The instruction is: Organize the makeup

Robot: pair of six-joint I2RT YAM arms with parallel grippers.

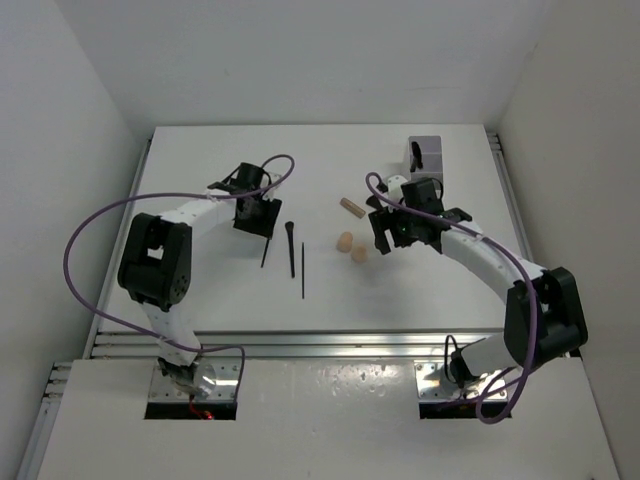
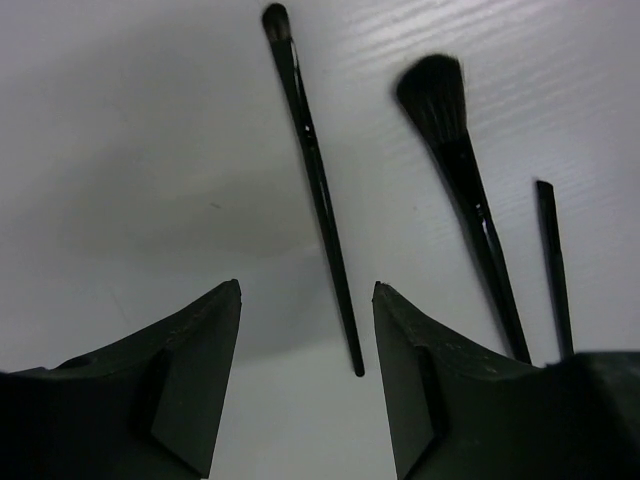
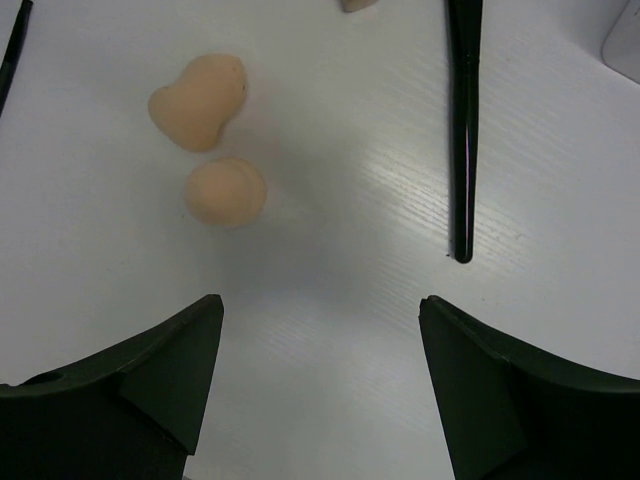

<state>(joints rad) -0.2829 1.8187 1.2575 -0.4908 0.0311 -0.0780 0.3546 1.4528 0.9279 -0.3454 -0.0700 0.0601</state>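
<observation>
In the top view, three thin black items lie mid-table: a slim brush (image 1: 266, 250), a fluffy-headed brush (image 1: 289, 245) and a pencil (image 1: 303, 268). Two beige sponges (image 1: 344, 240) (image 1: 359, 253) and a tan cylinder (image 1: 350, 207) lie to their right. My left gripper (image 1: 255, 215) is open and empty just above the slim brush (image 2: 318, 190), whose handle tip lies between the jaws (image 2: 307, 290). The fluffy brush (image 2: 460, 180) and pencil (image 2: 553, 265) lie to its right. My right gripper (image 3: 320, 305) is open and empty, short of the sponges (image 3: 200, 100) (image 3: 226, 190) and a black brush handle (image 3: 463, 130).
The translucent white compartment box (image 1: 425, 155) stands at the back right, with something dark inside it; its corner shows in the right wrist view (image 3: 625, 40). White walls enclose the table on three sides. Purple cables loop off both arms.
</observation>
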